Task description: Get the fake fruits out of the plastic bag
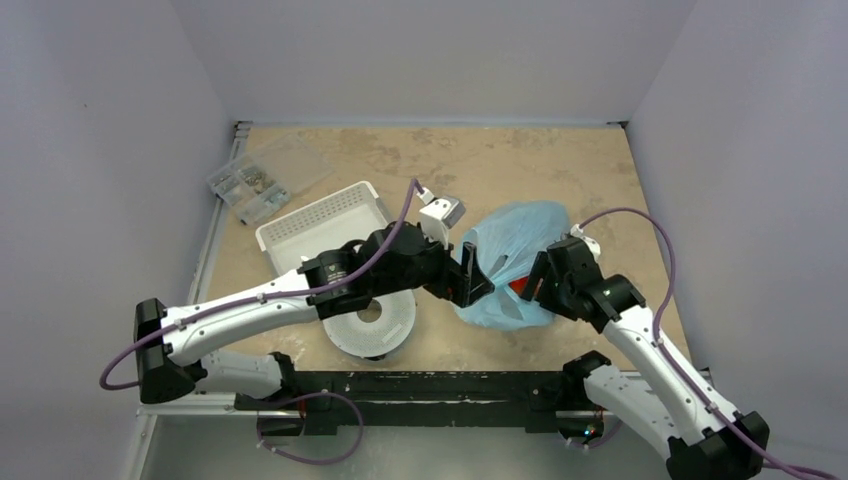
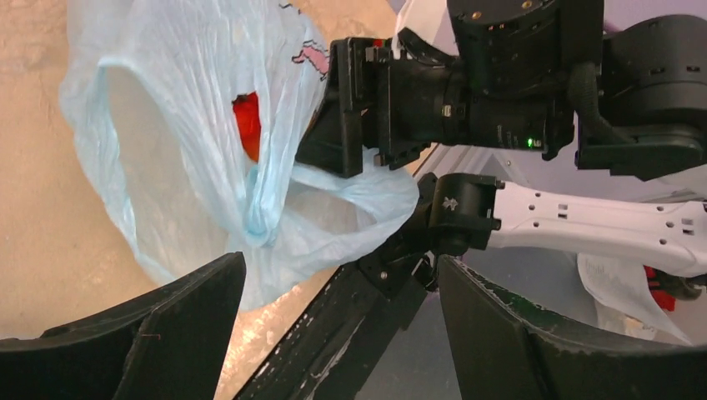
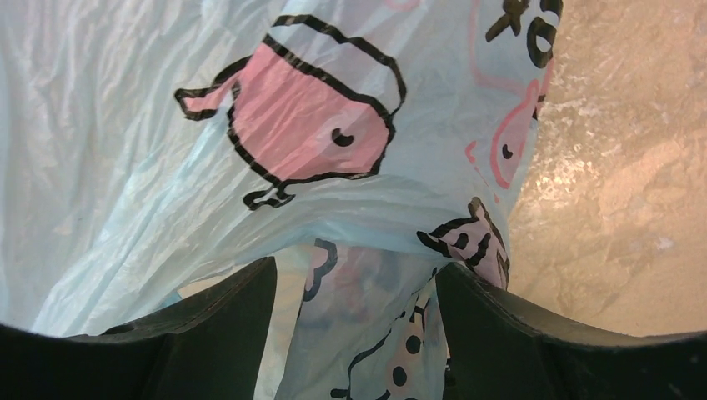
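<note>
The light-blue plastic bag [image 1: 515,240] lies crumpled between my two grippers, right of centre. One of the fake fruits, a red one [image 1: 518,288], shows through its mouth, and the left wrist view shows the same red fruit [image 2: 247,125] inside the bag [image 2: 167,108]. Any other fruits are hidden by the film. My left gripper [image 1: 474,282] is open beside the bag's left edge; its jaws [image 2: 340,265] hold nothing. My right gripper [image 1: 533,283] is at the bag's right side. Its jaws [image 3: 354,268] stand apart, with printed bag [image 3: 250,125] film loose between them.
A white slotted basket [image 1: 322,228] stands at the back left. A round white perforated disc [image 1: 378,322] lies under my left forearm. A clear box of small parts [image 1: 250,185] sits at the far left. The black mounting rail [image 1: 430,385] runs along the near edge.
</note>
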Tool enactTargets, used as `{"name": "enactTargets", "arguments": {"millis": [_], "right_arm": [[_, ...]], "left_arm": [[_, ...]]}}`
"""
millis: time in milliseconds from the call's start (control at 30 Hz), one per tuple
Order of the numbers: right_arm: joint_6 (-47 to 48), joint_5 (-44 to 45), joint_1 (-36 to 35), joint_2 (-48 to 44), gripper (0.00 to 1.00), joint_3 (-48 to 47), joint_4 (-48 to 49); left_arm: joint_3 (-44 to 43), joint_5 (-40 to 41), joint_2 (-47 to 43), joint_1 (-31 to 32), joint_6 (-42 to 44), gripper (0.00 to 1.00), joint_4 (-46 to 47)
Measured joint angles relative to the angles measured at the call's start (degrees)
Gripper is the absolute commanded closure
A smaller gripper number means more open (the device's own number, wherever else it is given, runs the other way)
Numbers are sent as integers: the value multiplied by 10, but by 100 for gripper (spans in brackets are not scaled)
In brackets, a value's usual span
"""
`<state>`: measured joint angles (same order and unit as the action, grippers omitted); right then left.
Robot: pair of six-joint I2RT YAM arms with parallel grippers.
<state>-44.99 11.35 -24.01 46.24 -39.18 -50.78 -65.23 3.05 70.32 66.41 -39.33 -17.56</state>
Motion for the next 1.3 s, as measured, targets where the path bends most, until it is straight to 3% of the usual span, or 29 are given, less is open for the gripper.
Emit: {"name": "enactTargets", "arguments": {"millis": [400,567,667,800,1000,1100,1200,1300], "right_arm": [[25,-19,0,-18,23,0,19],[31,-24,0,-21,9,0,19],[38,-39,0,-12,1,-4,14],[49,-50,-1,-2,1,-30,-17],[44,-56,0,-27,1,-46,-58],[41,-64,0,-41,13,-42,-57],[43,-69,0,-44,33,-24,-38],[58,-94,-1,-24,73,-8,-13]], "left_arm": [[-80,41,167,0,9,8,-72],[-81,64,170,-2,4,14,-68],[-104,36,201,-12,-5,31,-45],[-122,-4,262,-32,-22,68,31],[-109,-29,293,-59,-36,100,122],[-109,-29,293,-74,-36,100,173],[-102,3,293,-88,-30,100,245],[-87,70,294,-95,0,100,340]]}}
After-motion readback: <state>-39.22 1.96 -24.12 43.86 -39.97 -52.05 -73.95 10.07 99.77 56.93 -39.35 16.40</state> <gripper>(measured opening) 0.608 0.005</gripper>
